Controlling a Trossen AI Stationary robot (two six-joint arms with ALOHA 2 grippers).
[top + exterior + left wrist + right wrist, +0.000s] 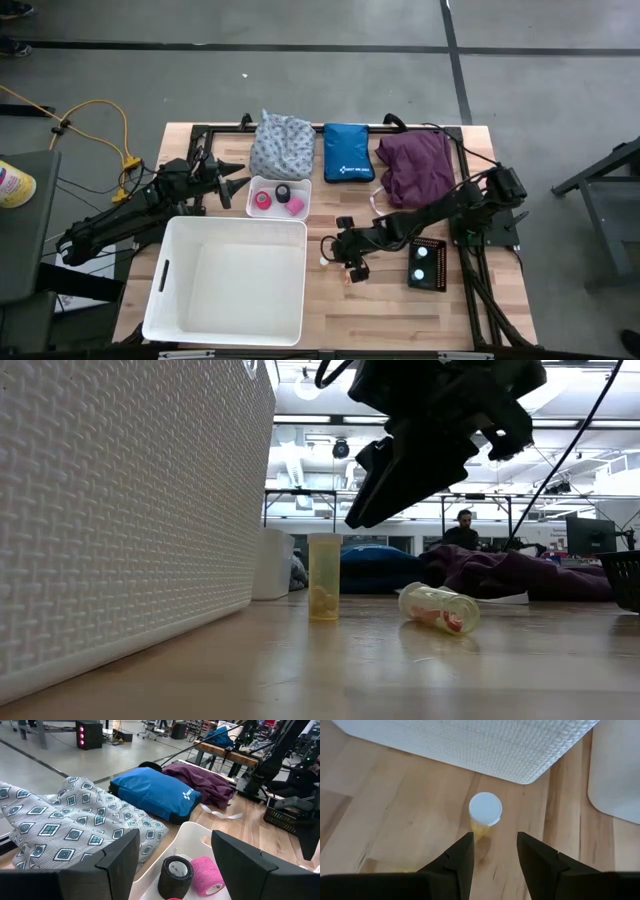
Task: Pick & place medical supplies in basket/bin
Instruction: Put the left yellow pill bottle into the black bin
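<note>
An upright yellow vial with a white cap (485, 809) stands on the wood beside the big white basket (225, 280); it also shows in the low view (324, 577). Another vial (440, 608) lies on its side next to it. My right gripper (495, 851) hovers open above and just short of the upright vial, touching nothing. My left gripper (175, 840) waits open at the table's left, near a small white tray (272, 184) holding pink (207, 875) and black (175, 876) tape rolls. The patterned cloth (280, 145) and purple cloth (415, 165) lie at the far edge.
A blue zip pouch (348, 152) lies between the two cloths. A black rack (428, 263) with two white caps sits right of my right gripper. The basket's wall (120, 510) stands close to the vials. A person (463, 530) sits far behind the table.
</note>
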